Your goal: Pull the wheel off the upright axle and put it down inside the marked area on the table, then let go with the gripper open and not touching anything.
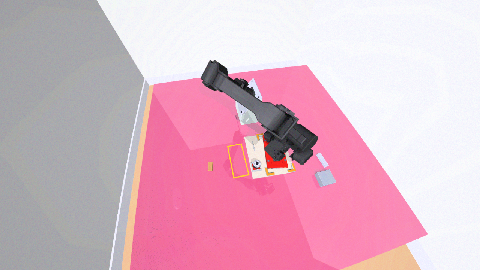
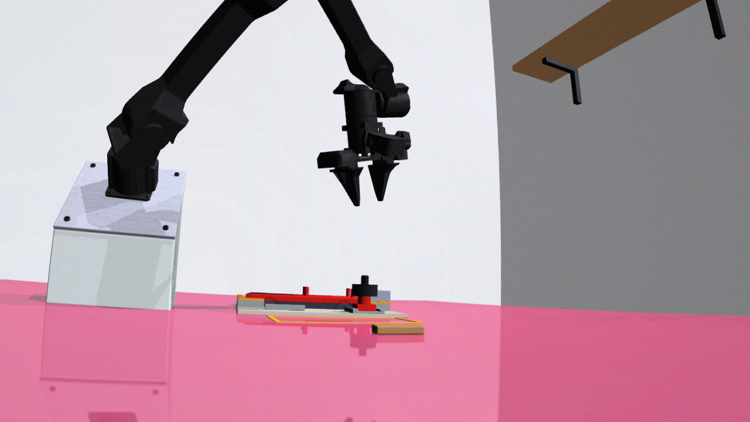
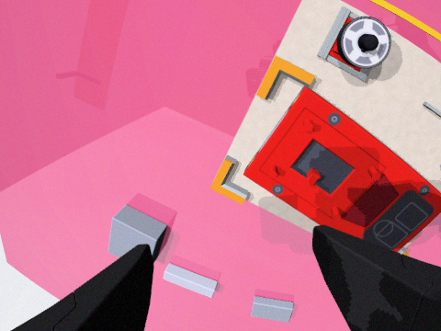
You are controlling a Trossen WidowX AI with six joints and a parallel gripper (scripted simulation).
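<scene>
The wheel [image 1: 254, 162] [image 2: 364, 290] [image 3: 351, 39], with black tread and a pale spoked face, sits on the upright black axle [image 2: 364, 278] [image 3: 367, 42], whose tip stands out above it. The marked area, a yellow outline [image 1: 230, 161] [image 2: 324, 322] [image 3: 406, 18], lies on the table beside the board and holds nothing. My gripper [image 2: 369, 202] [image 3: 233, 246] is open and empty, pointing down high above the board. In the wrist view the wheel is at the upper right, beyond the fingertips. In the top view the arm hides the fingertips.
The cream board [image 1: 255, 173] [image 3: 390, 101] carries a red car body [image 2: 293, 298] [image 3: 294, 115] between orange corner brackets. A grey block [image 1: 325, 178] [image 3: 138, 225] and a pale bar [image 1: 322, 160] [image 3: 190, 279] lie beyond it. A wooden block [image 1: 210, 166] [image 2: 397, 329] lies past the outline.
</scene>
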